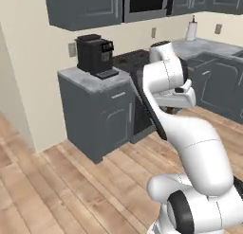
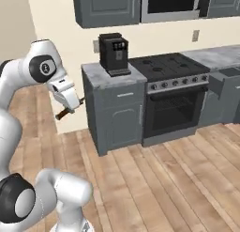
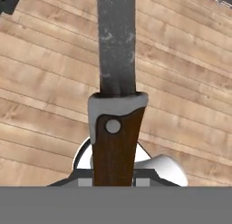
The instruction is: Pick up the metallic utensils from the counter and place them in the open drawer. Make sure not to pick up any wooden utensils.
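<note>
Currently the metallic knife (image 3: 117,82), a grey blade on a dark brown riveted wooden handle, is clamped in the jaws and held in the air over the light wood plank floor (image 3: 45,82). From the right base view its handle end (image 2: 64,114) pokes out below the white hand. Gripper (image 2: 70,104) sits left of the slate-grey cabinet (image 2: 117,113) topped by a black coffee machine (image 2: 114,52). Black stove (image 2: 173,95) stands beside it; the open slate-grey drawer (image 2: 224,83) projects further right.
</note>
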You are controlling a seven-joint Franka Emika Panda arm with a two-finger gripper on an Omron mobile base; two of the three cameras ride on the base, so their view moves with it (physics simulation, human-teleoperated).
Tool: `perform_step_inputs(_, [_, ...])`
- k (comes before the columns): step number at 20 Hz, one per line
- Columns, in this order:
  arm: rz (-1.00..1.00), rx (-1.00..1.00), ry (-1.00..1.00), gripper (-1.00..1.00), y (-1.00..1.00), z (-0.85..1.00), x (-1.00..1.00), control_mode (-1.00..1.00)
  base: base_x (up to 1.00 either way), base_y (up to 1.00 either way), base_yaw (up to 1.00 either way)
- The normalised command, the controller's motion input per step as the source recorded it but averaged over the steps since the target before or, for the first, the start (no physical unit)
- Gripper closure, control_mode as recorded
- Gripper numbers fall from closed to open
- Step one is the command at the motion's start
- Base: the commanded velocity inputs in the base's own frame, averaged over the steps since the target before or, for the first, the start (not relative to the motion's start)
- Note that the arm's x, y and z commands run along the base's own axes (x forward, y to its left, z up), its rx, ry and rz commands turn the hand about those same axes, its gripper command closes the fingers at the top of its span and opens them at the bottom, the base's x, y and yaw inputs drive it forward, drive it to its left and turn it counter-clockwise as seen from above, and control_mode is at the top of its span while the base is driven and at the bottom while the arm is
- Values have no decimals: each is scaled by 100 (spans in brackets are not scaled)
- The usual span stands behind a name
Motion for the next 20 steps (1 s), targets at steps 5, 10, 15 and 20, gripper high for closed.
perform_step_inputs(5, [0, 0, 0, 100, 0, 0, 0, 100, 18, -19, -97])
perform_step_inputs(10, [0, 0, 0, 100, 0, 0, 0, 100, 37, -34, -74])
perform_step_inputs(15, [0, 0, 0, 100, 0, 0, 0, 100, 59, -8, -42])
perform_step_inputs(20, [0, 0, 0, 100, 0, 0, 0, 100, 94, -7, 1])
